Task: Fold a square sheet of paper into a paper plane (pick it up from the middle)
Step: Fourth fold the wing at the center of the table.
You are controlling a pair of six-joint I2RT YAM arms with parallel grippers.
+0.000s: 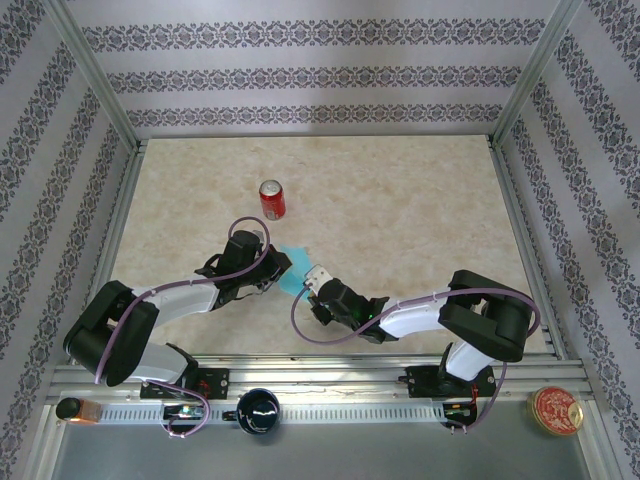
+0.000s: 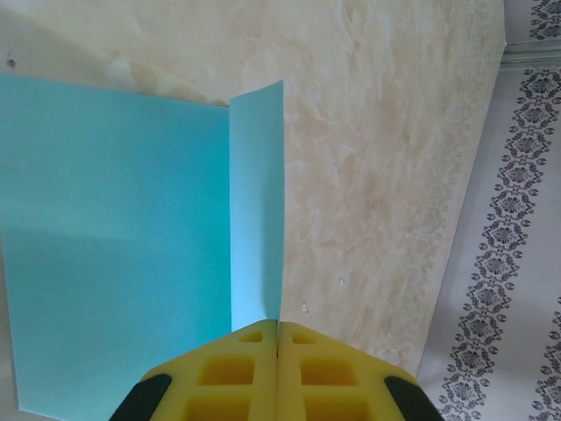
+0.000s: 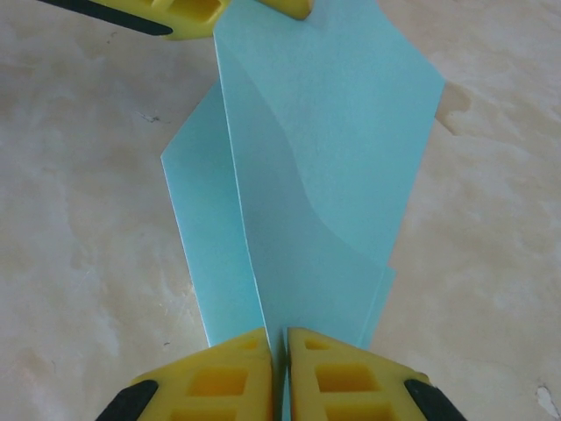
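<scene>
Early fold step is judged in hand: the square sheet of paper (image 1: 293, 270) is held part-folded along a middle crease at the near centre of the table, between both arms. The left gripper (image 2: 278, 326) is clamped tight on an upright flap; the right gripper (image 3: 287, 338) is pinched narrow on the opposite folded edge. Next, edges must be aligned and the crease pressed flat. Red can (image 1: 272, 200) is stood upright farther back. Contents of the dark mug (image 1: 258, 411) cannot be told; the round tin (image 1: 556, 410) is lidded.
</scene>
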